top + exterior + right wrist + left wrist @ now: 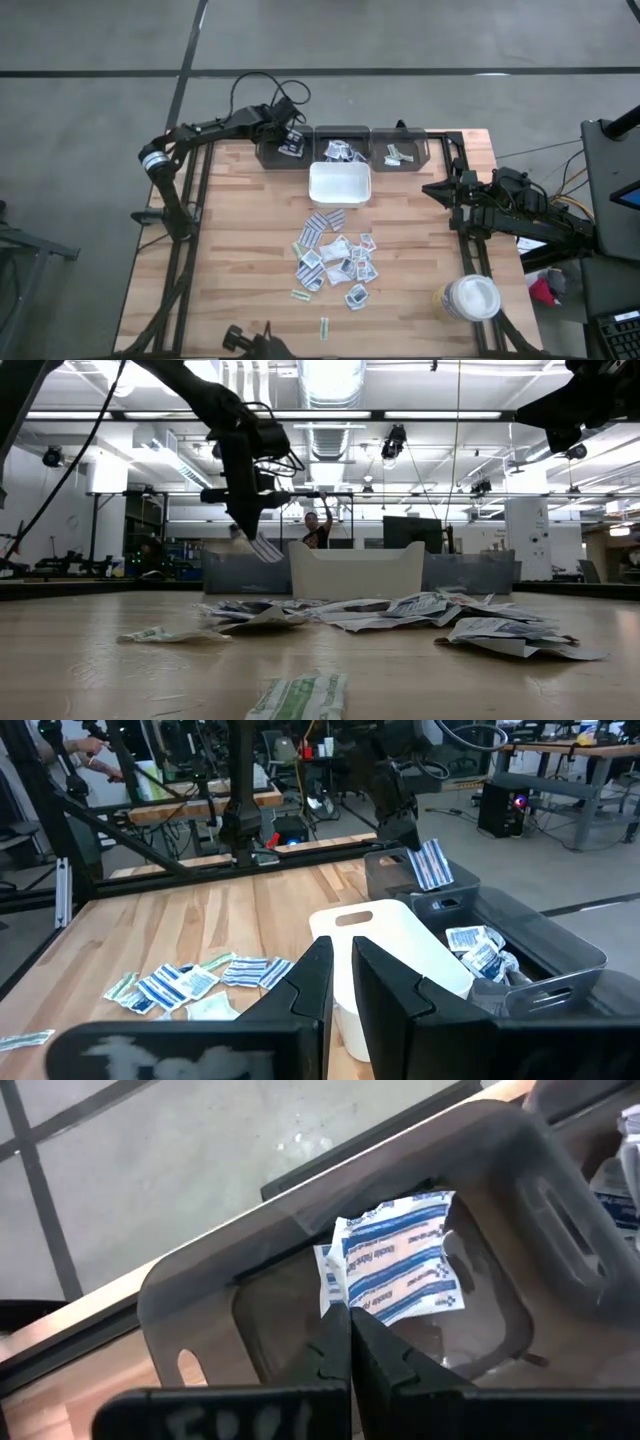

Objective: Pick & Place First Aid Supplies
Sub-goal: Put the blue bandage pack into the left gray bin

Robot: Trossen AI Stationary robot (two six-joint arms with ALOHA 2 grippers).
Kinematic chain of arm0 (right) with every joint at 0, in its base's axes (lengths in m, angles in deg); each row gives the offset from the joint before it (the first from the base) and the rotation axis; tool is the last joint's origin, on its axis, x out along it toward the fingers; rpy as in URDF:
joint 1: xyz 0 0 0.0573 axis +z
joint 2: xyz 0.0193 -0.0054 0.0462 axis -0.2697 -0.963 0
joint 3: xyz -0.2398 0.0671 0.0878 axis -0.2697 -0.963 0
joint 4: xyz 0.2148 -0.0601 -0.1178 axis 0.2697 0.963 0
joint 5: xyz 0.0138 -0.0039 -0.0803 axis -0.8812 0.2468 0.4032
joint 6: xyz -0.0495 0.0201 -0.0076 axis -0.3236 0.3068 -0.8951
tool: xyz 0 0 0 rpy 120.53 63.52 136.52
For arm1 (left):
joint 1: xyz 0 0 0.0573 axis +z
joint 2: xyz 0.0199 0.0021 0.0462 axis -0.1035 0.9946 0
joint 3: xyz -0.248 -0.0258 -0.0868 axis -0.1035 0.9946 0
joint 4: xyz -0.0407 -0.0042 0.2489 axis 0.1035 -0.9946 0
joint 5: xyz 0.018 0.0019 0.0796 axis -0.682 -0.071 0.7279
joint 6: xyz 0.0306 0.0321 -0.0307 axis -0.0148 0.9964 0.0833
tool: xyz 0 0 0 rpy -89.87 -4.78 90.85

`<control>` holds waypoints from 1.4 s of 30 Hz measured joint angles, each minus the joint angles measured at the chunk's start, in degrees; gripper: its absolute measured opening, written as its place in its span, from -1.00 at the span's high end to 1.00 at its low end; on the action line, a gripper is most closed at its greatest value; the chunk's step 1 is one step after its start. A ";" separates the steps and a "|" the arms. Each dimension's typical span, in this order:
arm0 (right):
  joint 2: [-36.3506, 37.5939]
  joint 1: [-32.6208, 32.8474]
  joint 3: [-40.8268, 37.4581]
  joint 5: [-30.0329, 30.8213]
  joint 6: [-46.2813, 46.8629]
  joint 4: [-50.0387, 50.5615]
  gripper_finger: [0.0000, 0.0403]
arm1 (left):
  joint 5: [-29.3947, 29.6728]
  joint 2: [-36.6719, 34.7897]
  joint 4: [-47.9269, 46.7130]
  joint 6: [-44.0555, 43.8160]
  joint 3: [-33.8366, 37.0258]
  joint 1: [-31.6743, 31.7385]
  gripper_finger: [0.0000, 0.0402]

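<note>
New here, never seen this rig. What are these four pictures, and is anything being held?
Two dark robot arms work at a wooden table. One picture looks straight down, one sits at table-top height, and one camera rides on each wrist.

Loose on the table is a heap of small first aid packets, behind it a white tray, then a row of grey bins along the far edge. A white-lidded jar stands at the near right.

The left gripper is over the leftmost bin, shut on blue-striped packets; the right arm's wrist camera also shows them hanging from it. The right gripper waits at the table's right side, holding nothing, fingers slightly apart.
</note>
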 joint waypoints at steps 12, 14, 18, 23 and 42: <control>0.00 0.00 0.00 0.01 -0.01 0.00 0.81 | -3.25 0.00 5.38 -2.00 5.92 1.05 1.00; 0.00 0.00 -0.02 0.00 -0.02 0.00 0.81 | -3.43 0.00 6.55 -2.57 7.54 1.05 1.00; 0.00 0.00 0.00 0.00 0.00 0.00 0.81 | -3.94 0.00 8.87 -3.46 9.87 1.05 1.00; 0.00 -0.02 -0.02 0.00 -0.02 -0.02 0.81 | -4.15 0.00 9.43 -3.56 10.37 1.05 1.00; 0.00 -0.02 0.00 0.00 -0.02 -0.02 0.81 | -4.11 0.00 10.26 -3.29 12.00 1.03 0.95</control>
